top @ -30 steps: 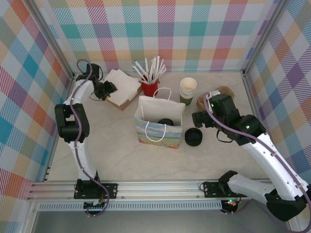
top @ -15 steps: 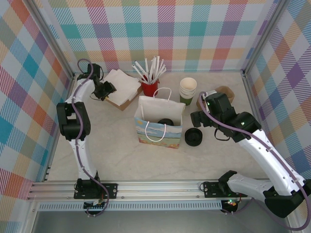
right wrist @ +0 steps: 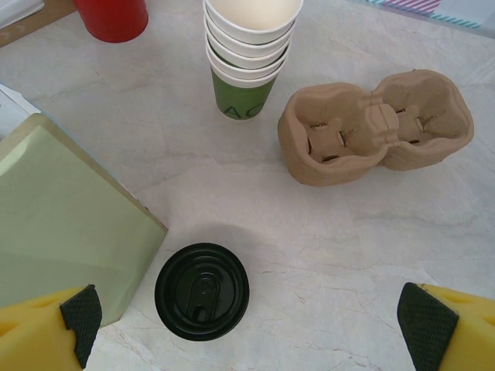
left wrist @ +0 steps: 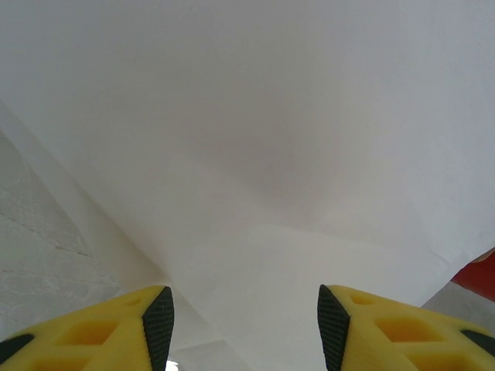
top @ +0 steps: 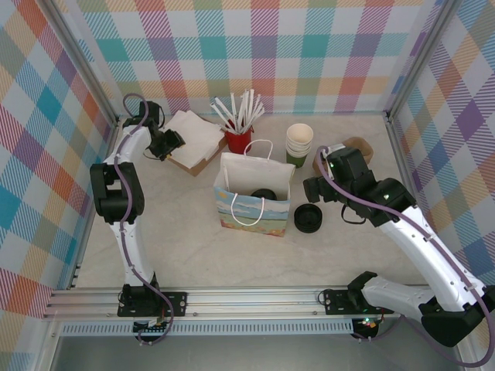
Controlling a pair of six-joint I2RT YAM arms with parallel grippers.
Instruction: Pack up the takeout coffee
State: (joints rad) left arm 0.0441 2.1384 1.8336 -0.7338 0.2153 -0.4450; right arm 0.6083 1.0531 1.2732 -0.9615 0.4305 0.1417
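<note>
The takeout coffee is hidden. The paper bag point(top: 255, 202) stands open mid-table, with a black round top point(top: 264, 195) showing inside it; its pale wall point(right wrist: 69, 224) appears in the right wrist view. My right gripper point(top: 312, 188) point(right wrist: 251, 328) hangs open and empty above the table just right of the bag, over a black lid point(right wrist: 201, 291) point(top: 308, 218). At the far left, my left gripper point(top: 176, 141) point(left wrist: 246, 328) has its jaws apart at the edge of the white napkins point(top: 193, 133) point(left wrist: 255, 154), and nothing is pinched between the pads.
A tall nested stack of white and green cups point(top: 299, 144) point(right wrist: 251, 46) stands behind the bag. A brown pulp carrier point(top: 352, 151) point(right wrist: 371, 127) lies to its right. A red cup point(top: 238, 139) point(right wrist: 112, 15) holds white sticks. Metal frame rails border the table.
My right gripper has hardly moved. The left arm has barely stirred at the napkins.
</note>
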